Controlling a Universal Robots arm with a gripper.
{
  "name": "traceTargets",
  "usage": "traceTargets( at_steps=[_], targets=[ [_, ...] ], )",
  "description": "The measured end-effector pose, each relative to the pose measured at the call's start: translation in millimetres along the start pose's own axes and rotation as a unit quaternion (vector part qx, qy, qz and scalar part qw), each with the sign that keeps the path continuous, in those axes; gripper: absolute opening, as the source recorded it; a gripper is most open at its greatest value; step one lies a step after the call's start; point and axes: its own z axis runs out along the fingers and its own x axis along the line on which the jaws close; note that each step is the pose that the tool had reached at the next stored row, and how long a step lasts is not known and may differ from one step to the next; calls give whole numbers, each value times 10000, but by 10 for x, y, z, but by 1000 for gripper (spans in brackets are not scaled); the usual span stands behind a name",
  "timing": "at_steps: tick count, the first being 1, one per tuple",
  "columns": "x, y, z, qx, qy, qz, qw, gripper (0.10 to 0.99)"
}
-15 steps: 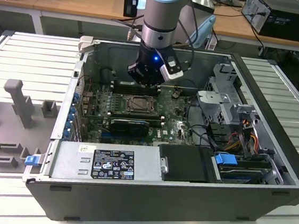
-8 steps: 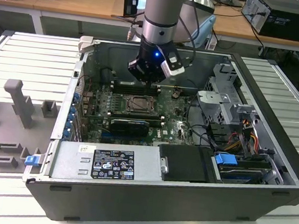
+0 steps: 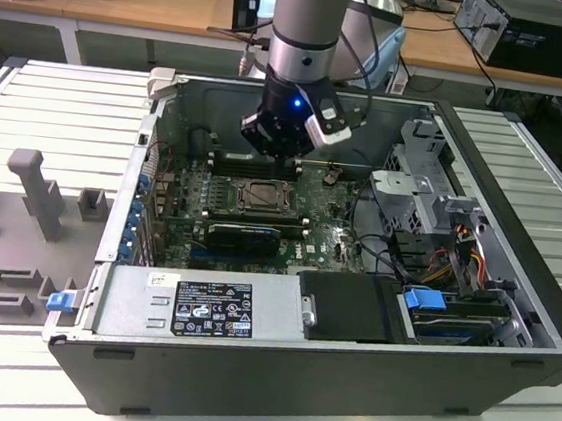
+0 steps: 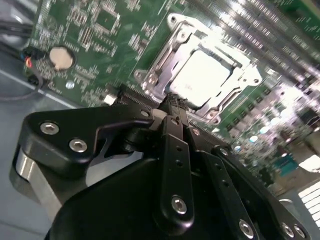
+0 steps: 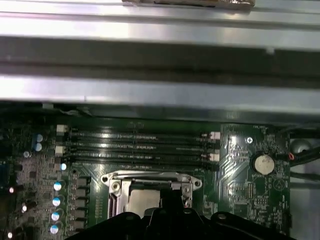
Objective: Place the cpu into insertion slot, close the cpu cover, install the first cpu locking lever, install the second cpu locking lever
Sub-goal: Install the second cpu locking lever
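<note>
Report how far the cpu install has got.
Done: the cpu sits in the slot, and the cover appears to lie flat over it, its pale top showing through the frame's open centre. In hand: the gripper hangs at the socket's edge, holding nothing that I can see. Left: I cannot tell whether either locking lever is latched.

No print can be read, even on the power supply label (image 3: 212, 309).

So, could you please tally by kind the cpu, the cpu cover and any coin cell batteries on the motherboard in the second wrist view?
cpu: 1
cpu cover: 1
coin cell battery: 1
Total: 3
</note>
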Motion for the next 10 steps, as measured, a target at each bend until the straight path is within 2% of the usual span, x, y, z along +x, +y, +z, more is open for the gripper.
traceTargets(
  at_steps=[4,5,6,10],
  targets=[
    [6,-161,10,0,6,0,10000,106],
    [11,-265,15,-1,39,3,10000,106],
    [12,-304,23,-4,78,6,10000,106],
    [24,-463,18,-37,89,6,10000,106]
  ],
)
